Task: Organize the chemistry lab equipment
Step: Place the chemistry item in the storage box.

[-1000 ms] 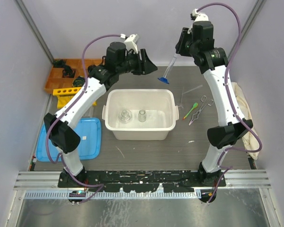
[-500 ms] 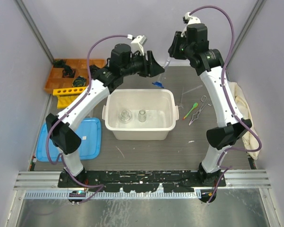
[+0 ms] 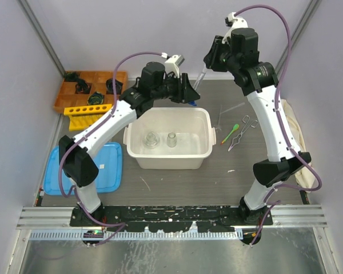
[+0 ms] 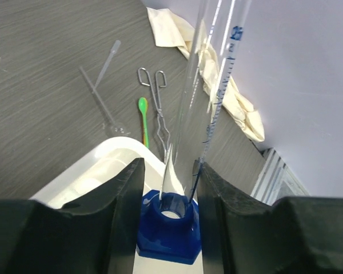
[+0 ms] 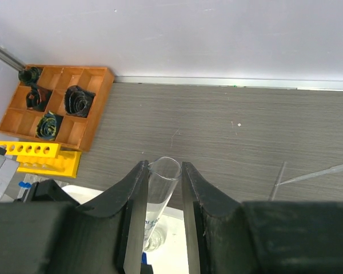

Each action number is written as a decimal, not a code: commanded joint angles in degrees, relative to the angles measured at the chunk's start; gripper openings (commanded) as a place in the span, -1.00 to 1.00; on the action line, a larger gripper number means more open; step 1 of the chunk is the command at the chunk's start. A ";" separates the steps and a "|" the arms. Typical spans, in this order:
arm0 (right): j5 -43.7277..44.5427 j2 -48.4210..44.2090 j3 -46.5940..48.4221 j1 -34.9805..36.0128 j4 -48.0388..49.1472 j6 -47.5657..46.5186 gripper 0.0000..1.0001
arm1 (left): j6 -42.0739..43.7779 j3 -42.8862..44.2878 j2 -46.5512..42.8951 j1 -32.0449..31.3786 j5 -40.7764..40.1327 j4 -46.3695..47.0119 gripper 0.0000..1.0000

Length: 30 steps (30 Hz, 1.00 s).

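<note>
A clear graduated glass tube (image 3: 199, 80) on a blue hexagonal foot (image 4: 170, 225) hangs tilted over the back rim of the white tub (image 3: 138, 120). My right gripper (image 3: 208, 60) is shut on the tube's open top (image 5: 163, 171). My left gripper (image 4: 170, 171) straddles the blue foot, one finger on each side of the tube's base; I cannot tell whether the pads (image 4: 126, 194) press on it. Two small glass flasks (image 3: 151, 140) (image 3: 172, 139) stand inside the tub. The green spoon (image 3: 231, 131), the metal forceps (image 3: 240, 131) and a thin pipette (image 3: 231, 108) lie right of the tub. The yellow rack (image 3: 88, 111) lies at the left.
An orange tray (image 3: 68, 94) of black parts sits in the back left corner. A blue tray (image 3: 106, 171) lies front left, beside my left arm. A cream cloth (image 3: 294, 131) is bunched along the right edge, behind my right arm.
My left arm has swung right, and its jaws now straddle the tube's blue foot and have narrowed. My right gripper has carried the tube a little left and toward the front.
</note>
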 commanded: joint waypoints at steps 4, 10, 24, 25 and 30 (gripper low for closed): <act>-0.42 -4.28 -1.60 0.51 1.45 0.97 -0.37 | 0.19 -1.34 -3.85 -0.55 -0.53 5.38 -0.35; -0.51 -5.05 -0.88 0.55 0.70 1.07 -0.34 | 0.60 -2.96 -4.12 -0.65 -0.78 6.75 -0.53; -3.58 -2.21 11.57 0.47 -16.18 1.02 -0.05 | 12.07 -14.13 -7.82 -0.62 -6.19 13.66 -0.71; -4.30 -1.97 12.15 0.40 -17.65 1.49 -0.04 | 13.49 -15.57 -8.49 -0.68 -6.83 14.67 -0.71; -11.82 -0.23 12.81 -1.27 -23.50 4.86 0.00 | 21.39 -23.33 -13.48 -1.06 -9.50 20.70 -0.71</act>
